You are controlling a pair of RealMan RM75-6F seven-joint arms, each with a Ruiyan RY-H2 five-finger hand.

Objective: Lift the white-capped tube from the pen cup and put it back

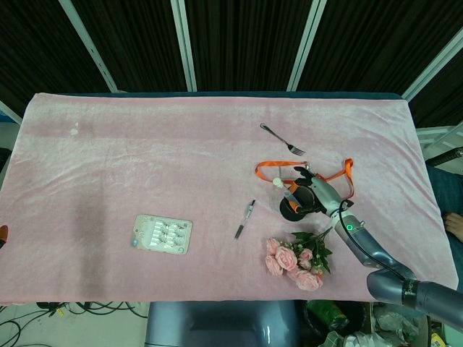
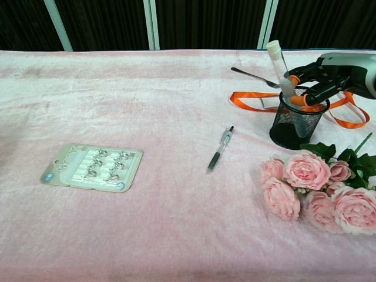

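The clear tube with a white cap (image 2: 281, 67) stands tilted in the black mesh pen cup (image 2: 294, 129), its cap leaning up and to the left above the rim. My right hand (image 2: 329, 71) reaches in from the right at rim height. Its orange-tipped fingers (image 2: 294, 78) pinch the tube just above the cup. From the head view the tube (image 1: 283, 188) slants out of the pen cup (image 1: 294, 207), with my right hand (image 1: 316, 192) over the cup's right side. The tube's lower end is hidden inside the mesh. Only a fingertip of my left hand shows, at the head view's left edge.
A pen (image 2: 220, 150) lies left of the cup. An orange ribbon (image 2: 249, 100) loops behind the cup, with a fork (image 2: 252, 76) beyond it. Pink roses (image 2: 311, 185) lie just in front of the cup. A blister pack (image 2: 91, 167) sits at the near left.
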